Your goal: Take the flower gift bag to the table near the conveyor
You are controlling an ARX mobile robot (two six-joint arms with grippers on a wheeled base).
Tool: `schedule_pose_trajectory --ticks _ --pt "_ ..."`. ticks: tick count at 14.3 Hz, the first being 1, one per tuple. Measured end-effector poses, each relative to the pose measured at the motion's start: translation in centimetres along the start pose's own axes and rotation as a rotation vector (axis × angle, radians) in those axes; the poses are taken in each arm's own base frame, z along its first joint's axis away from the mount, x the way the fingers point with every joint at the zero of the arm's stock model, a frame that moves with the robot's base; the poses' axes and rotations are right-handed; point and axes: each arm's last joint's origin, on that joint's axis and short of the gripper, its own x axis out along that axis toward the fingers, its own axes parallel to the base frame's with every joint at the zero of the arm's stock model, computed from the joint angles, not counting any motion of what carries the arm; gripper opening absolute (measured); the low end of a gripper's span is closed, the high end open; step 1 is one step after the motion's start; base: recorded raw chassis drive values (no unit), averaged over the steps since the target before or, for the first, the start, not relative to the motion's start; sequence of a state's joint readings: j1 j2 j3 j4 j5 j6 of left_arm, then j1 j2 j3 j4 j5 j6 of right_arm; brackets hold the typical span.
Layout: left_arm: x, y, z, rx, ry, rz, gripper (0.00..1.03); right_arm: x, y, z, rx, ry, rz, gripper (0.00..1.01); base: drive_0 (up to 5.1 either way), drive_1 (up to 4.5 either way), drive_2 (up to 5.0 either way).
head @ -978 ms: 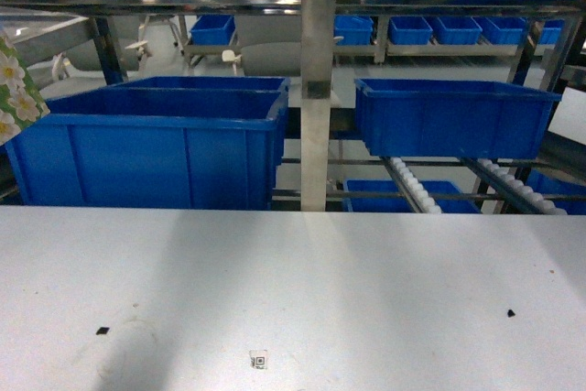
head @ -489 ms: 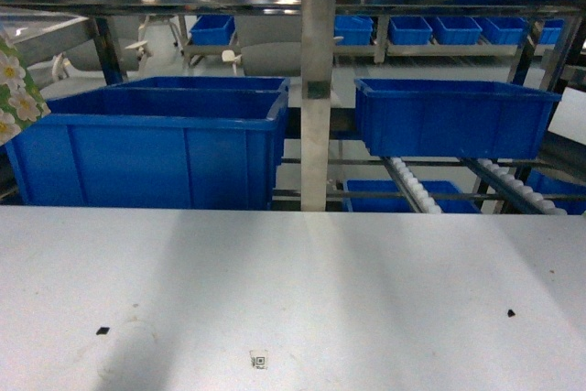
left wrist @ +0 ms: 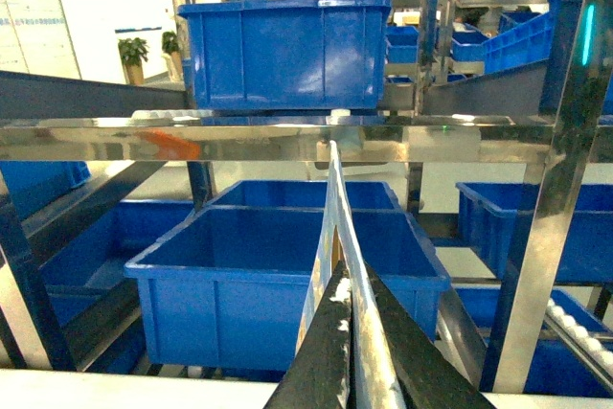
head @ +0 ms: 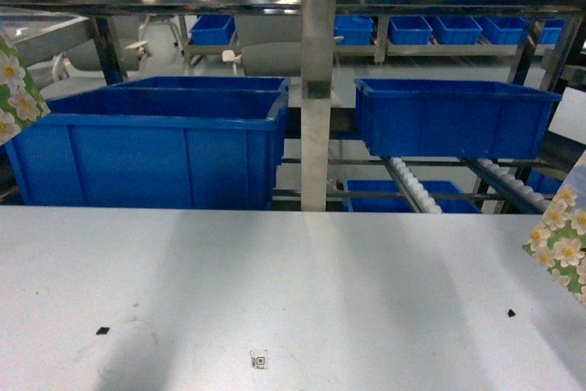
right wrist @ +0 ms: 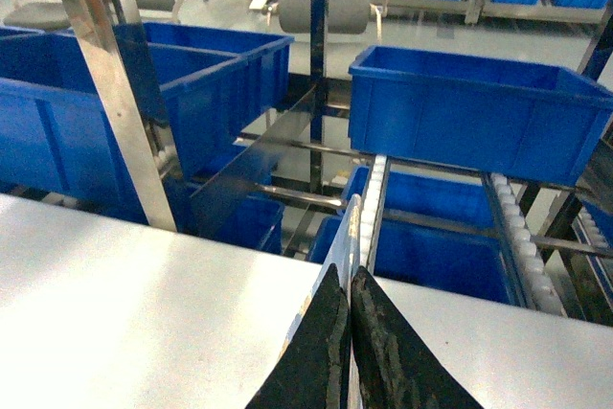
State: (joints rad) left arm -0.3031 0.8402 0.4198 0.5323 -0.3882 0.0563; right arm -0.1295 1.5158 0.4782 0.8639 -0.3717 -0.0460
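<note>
The white surface (head: 293,299) filled the lower frame, conveyor (head: 412,191) behind. My right end effector (right wrist: 350,284) pinched the flower gift bag (head: 560,240) at right edge; lowering it level seemed wise.

A flower gift bag (head: 560,240) shows at the right edge of the head view: green with white, yellow-centred blossoms, tilted, raised over the counter's right side. In the right wrist view its thin white edge (right wrist: 347,241) stands upright, pinched between the dark fingers of the right pincer (right wrist: 350,332). A second bag of the same print (head: 16,89) shows at the far left edge, high up; the left pincer (left wrist: 352,352) clamps its thin edge (left wrist: 332,227).

The counter (head: 293,290) is broad, flat, matte white, bearing a small QR mark (head: 260,360) and black specks (head: 103,330).

The conveyor (head: 414,190) lies just behind the counter: white rollers in steel rails, slanting away.
</note>
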Motion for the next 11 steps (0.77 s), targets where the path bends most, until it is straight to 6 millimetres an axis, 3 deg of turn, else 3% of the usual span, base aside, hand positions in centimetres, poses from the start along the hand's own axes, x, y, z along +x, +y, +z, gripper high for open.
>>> schedule_pose_trajectory --ticks 4,11 --pt "0.0 0.0 0.0 0.0 0.0 0.0 0.02 2.8 -0.6 -2.9 0.018 0.101 0.019 0.03 0.0 0.0 0.0" --pt "0.0 0.0 0.0 0.0 0.0 0.0 0.02 4.6 -1.5 -5.9 0.023 0.151 -0.023 0.03 0.0 0.0 0.0"
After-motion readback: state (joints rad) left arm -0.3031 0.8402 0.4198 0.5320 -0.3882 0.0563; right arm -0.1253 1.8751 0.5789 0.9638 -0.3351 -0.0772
